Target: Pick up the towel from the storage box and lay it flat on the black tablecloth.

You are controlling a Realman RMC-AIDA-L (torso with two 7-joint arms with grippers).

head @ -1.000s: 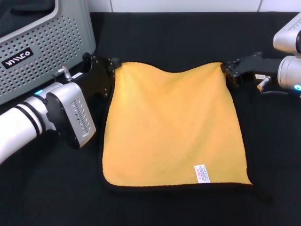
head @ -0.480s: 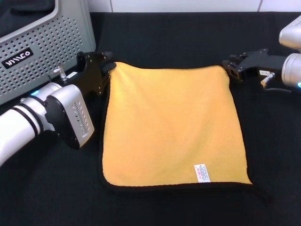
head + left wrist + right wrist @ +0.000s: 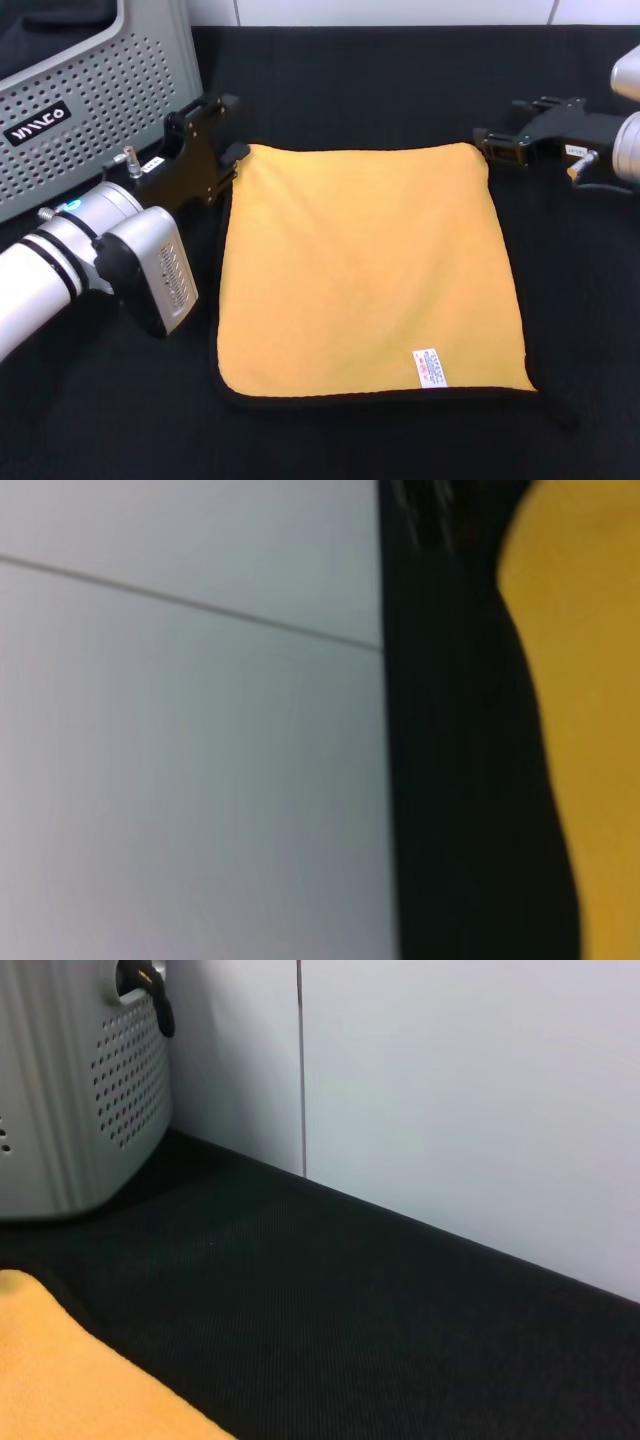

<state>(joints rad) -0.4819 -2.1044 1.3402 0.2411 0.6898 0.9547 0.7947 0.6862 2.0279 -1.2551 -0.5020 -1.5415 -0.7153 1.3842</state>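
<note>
The towel point(image 3: 365, 270) lies flat on the black tablecloth point(image 3: 360, 90), yellow-orange face up, its white label near the front right corner. My left gripper point(image 3: 230, 126) is open just beside the towel's far left corner, one finger close to the border. My right gripper point(image 3: 498, 122) is open beside the far right corner. Neither holds the towel. The light grey storage box point(image 3: 90, 100) stands at the far left. The towel's edge also shows in the left wrist view point(image 3: 590, 680) and in the right wrist view point(image 3: 60, 1360), the box in the right wrist view point(image 3: 80, 1090).
A white wall point(image 3: 450, 1080) runs along the tablecloth's far edge. Something dark point(image 3: 50, 25) lies inside the box. My left arm's silver wrist point(image 3: 140, 255) hangs over the cloth left of the towel.
The towel's far edge was held up and sagging; it now lies flat. Both grippers have let go of the far corners and drawn slightly outward.
</note>
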